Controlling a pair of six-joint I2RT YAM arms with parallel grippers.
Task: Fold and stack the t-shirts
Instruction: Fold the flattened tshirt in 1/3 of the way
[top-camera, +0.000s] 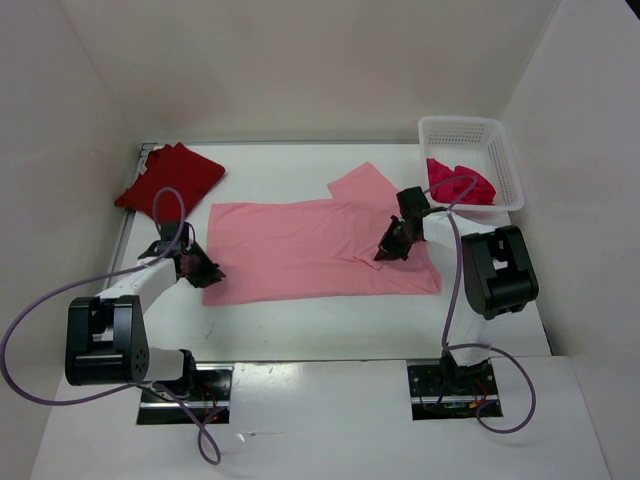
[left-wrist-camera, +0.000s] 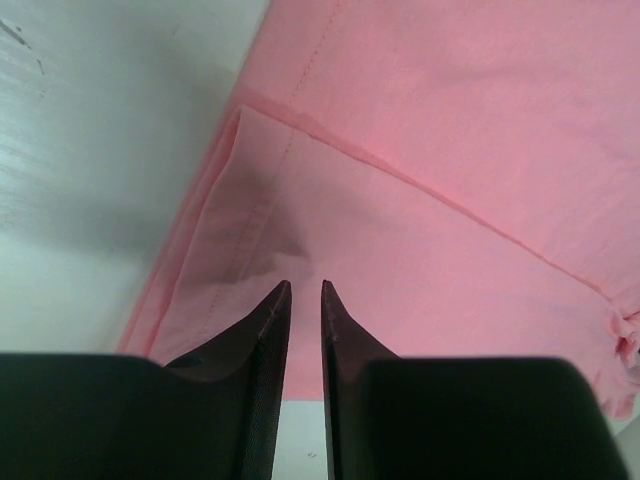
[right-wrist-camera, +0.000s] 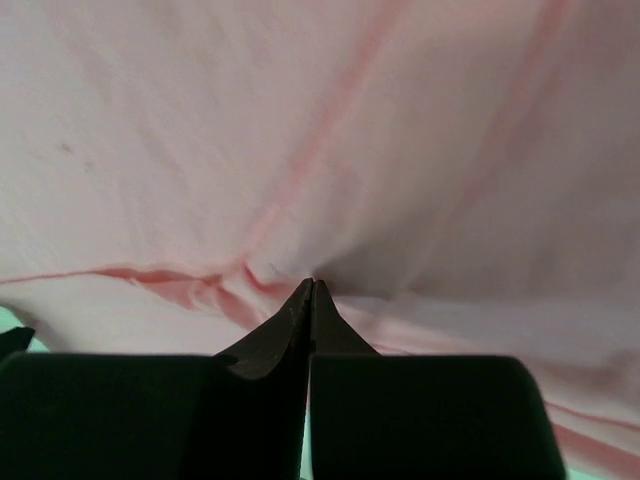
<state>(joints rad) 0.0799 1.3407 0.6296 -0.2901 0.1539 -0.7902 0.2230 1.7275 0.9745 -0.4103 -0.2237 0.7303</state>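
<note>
pink shirt: light pink cloth t-shirt lies partly folded mid white table, one sleeve poking toward the far side
left gripper: at the shirt's near-left corner, fingers released, a thin gap with nothing in it (hem sits just past the tips)
right gripper: clenched tight on a pucker of the pink shirt, creases running into the tips
red shirt: dark red cloth t-shirt sits in the far-left corner
crimson shirt: bright crimson cloth t-shirt is bunched in the white plastic mesh basket, far right
</note>
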